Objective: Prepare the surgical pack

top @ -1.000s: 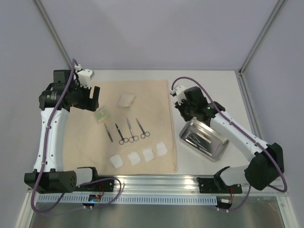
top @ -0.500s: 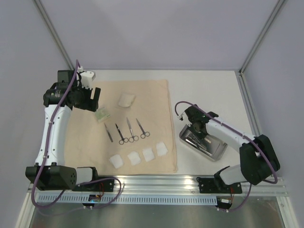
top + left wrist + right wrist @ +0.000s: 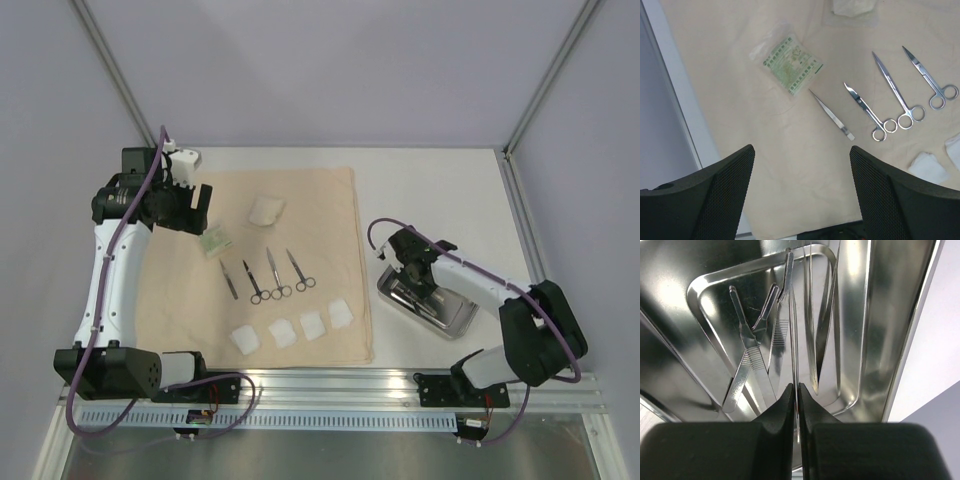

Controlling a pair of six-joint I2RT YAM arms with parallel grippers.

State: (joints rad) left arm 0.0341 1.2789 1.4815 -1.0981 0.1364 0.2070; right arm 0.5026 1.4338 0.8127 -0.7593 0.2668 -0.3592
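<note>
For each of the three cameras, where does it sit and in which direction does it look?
Top external: above and behind the arm bases, looking down on the table; left arm and right arm show whole.
Left wrist: on the left arm, looking down at the beige cloth; the open left gripper frames the bottom.
Right wrist: over the steel tray, looking into it; the right gripper is shut on a thin instrument.
Shared: top and left wrist both show scissors and green packet.

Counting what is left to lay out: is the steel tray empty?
Not empty. The right wrist view shows several metal instruments lying inside the steel tray.
</note>
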